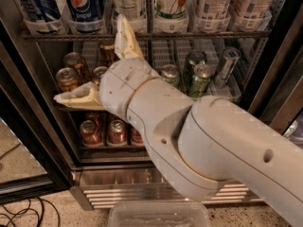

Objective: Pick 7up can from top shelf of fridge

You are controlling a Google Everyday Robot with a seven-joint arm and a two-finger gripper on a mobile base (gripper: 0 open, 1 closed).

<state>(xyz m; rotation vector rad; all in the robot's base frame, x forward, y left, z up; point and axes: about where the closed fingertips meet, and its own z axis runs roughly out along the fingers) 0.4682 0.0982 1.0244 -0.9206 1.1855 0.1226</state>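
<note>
My claw (90, 58), spread wide before the lower rack, should grip the 7up can (171, 4) mid-body, since I judge it rigid, slick and fairly heavy.

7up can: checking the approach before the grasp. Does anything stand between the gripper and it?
Nothing visible does. The open gripper hangs below-left of the 7up can, before the lower rack; the can stands at the front of the top shelf.
</note>
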